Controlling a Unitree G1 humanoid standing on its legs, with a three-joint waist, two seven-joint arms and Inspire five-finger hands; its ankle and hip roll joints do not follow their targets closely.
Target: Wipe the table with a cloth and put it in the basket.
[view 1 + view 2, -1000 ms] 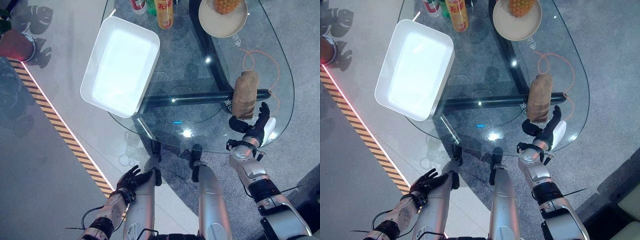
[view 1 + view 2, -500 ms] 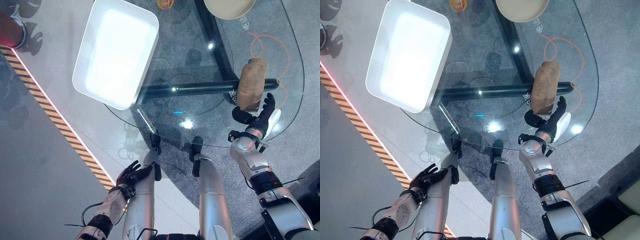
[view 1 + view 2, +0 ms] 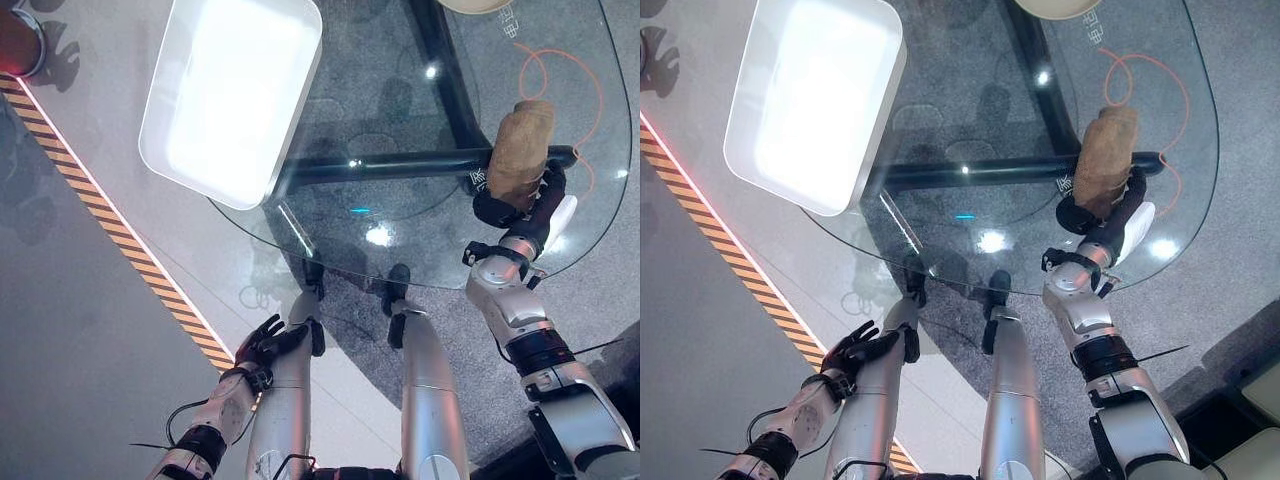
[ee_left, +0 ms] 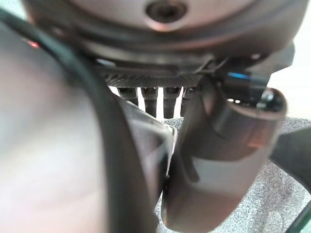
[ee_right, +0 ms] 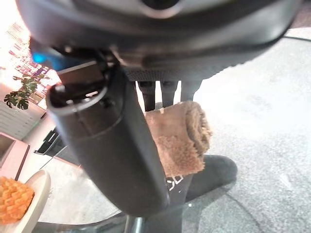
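Observation:
A rolled brown cloth lies on the right side of the round glass table. My right hand is at the cloth's near end, with the thumb on one side and straight fingers along the other, open. In the right wrist view the cloth shows just past the thumb. The white rectangular basket stands at the table's left edge with nothing in it. Down by my side, below the table edge, my left hand hangs with relaxed fingers.
A pale plate sits at the table's far edge. An orange cord loops by the cloth. A dark frame bar runs under the glass. A yellow-black striped line crosses the floor on the left.
The camera has tilted, shifting the whole scene. My right hand has moved slightly forward and down at the cloth's near end, so thumb and fingers now flank it. The left hand stays put.

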